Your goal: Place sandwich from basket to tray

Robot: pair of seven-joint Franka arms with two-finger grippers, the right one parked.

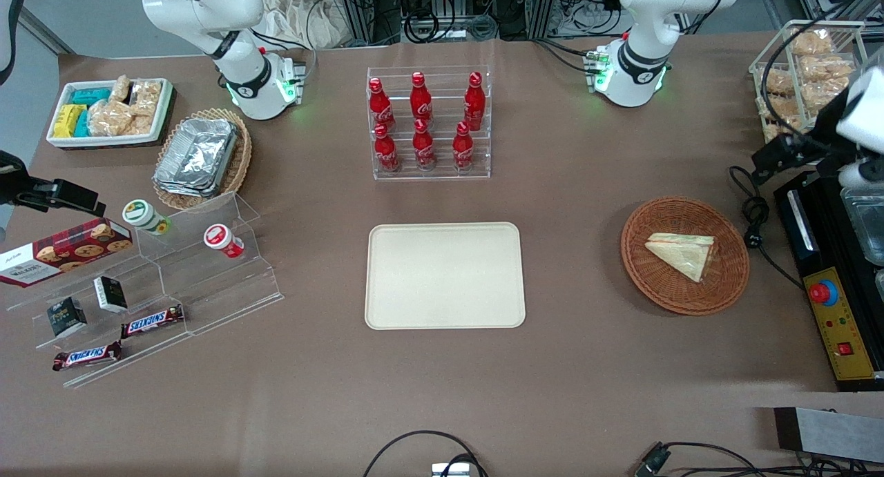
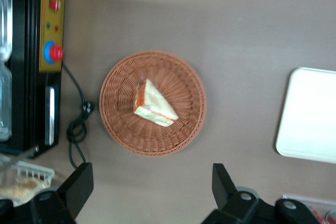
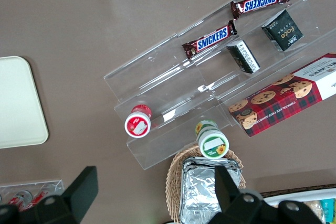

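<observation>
In the front view the sandwich (image 1: 680, 255) lies flat in the round wicker basket (image 1: 685, 294) toward the working arm's end of the table, well apart from the bare cream tray (image 1: 445, 275). Its long edge runs slantwise, one tip toward the tray, the thick crust end away from it. It looks light, soft and easily crushed, the clear wrap probably slick, so a gentle pinch across the two sloping faces near the thick end seems safest. In the left wrist view the gripper (image 2: 152, 190) hangs high above the table just beside the basket (image 2: 118, 124), fingers (image 2: 79, 184) spread wide and holding nothing; the sandwich (image 2: 154, 104) shows its orange filling edge.
</observation>
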